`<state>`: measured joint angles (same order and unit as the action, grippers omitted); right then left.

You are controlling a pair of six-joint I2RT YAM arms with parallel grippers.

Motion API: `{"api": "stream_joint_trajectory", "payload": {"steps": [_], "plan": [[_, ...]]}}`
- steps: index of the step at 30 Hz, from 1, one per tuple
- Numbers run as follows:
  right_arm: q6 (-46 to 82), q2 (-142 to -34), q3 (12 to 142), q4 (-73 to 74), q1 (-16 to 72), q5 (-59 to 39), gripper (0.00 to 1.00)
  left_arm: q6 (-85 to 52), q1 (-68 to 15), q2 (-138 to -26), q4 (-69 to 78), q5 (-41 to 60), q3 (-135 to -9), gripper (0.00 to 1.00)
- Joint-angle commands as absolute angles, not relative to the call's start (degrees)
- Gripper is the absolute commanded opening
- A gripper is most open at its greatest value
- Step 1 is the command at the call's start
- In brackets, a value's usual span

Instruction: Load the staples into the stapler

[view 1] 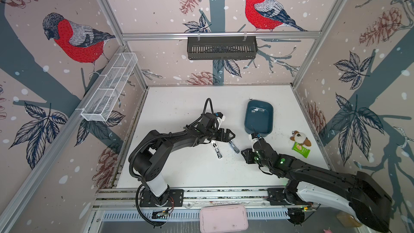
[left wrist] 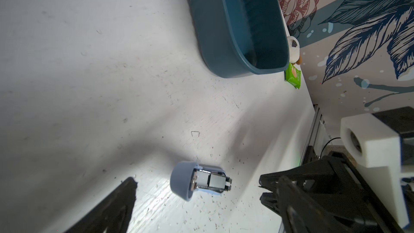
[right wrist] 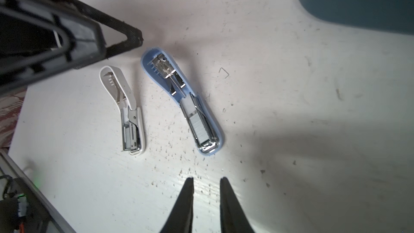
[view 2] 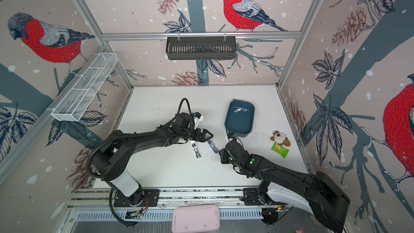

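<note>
Staples [right wrist: 201, 130] in blue stapler's [right wrist: 182, 101] channel look light, slick, brittle: pinch long sides mid-length; left gripper [view 1: 231, 135] wide apart, right gripper [right wrist: 207, 179] barely apart, empty.

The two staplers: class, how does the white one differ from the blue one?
The white stapler is smaller and slimmer than the blue stapler. The blue stapler lies nearer the tray; the white stapler lies farther. Both lie swung open on the table.
</note>
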<state>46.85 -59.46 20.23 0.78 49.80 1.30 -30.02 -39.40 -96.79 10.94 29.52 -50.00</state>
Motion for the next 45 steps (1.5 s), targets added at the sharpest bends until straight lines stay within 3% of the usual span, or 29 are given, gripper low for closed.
{"api": "stream_joint_trajectory", "payload": {"steps": [1, 14, 35, 45], "plan": [[49.96, -62.41, 21.56, 5.09, 49.58, -0.48, 0.23, -29.80, -39.73, -97.10, 14.59, 33.26, -49.80, 0.97], [53.70, -70.66, 22.82, 9.05, 48.26, -1.41, 0.19, -29.66, -39.84, -98.34, 17.86, 37.74, -47.76, 0.97], [53.07, -74.47, 23.74, 6.78, 46.66, 1.45, 0.13, -28.76, -40.08, -98.29, 18.51, 38.98, -47.03, 0.97], [51.59, -75.52, 25.92, 3.60, 46.67, 4.22, 0.11, -29.23, -41.31, -95.56, 13.17, 38.68, -46.29, 0.88]]}}
